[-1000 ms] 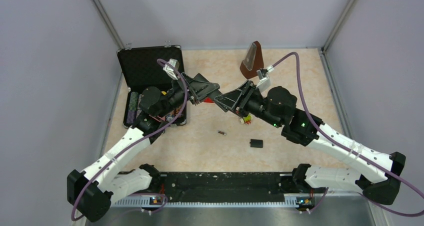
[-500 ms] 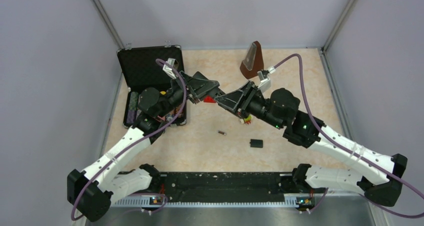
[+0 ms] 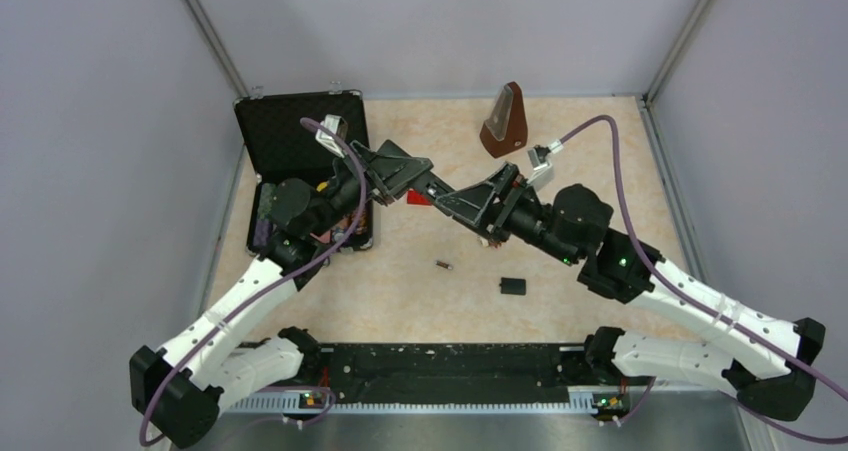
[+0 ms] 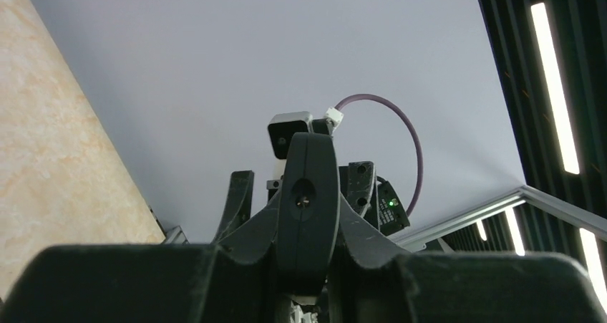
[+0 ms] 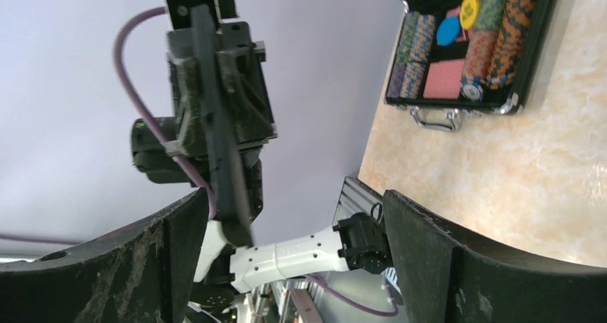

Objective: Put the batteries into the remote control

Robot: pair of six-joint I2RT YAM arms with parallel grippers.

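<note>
The remote control (image 3: 438,189) is a slim black bar held above the table in my left gripper (image 3: 418,183), which is shut on it. In the left wrist view I see the remote control (image 4: 308,180) end-on between my left gripper's (image 4: 308,226) fingers. My right gripper (image 3: 463,203) faces the remote's free end with its jaws wide apart. In the right wrist view the remote control (image 5: 223,151) shows edge-on, its tip close to one finger of my right gripper (image 5: 308,266) without being gripped. One of the batteries (image 3: 444,265) lies on the table.
A small black cover piece (image 3: 513,286) lies right of the battery. An open black case (image 3: 300,136) with poker chips (image 5: 465,44) stands at the back left. A brown metronome (image 3: 505,121) stands at the back. Bits of a toy-brick train (image 3: 490,239) show under the right arm.
My right gripper has opened wide and drawn back a little to the right of the remote. The left arm has risen slightly, still holding the remote.
</note>
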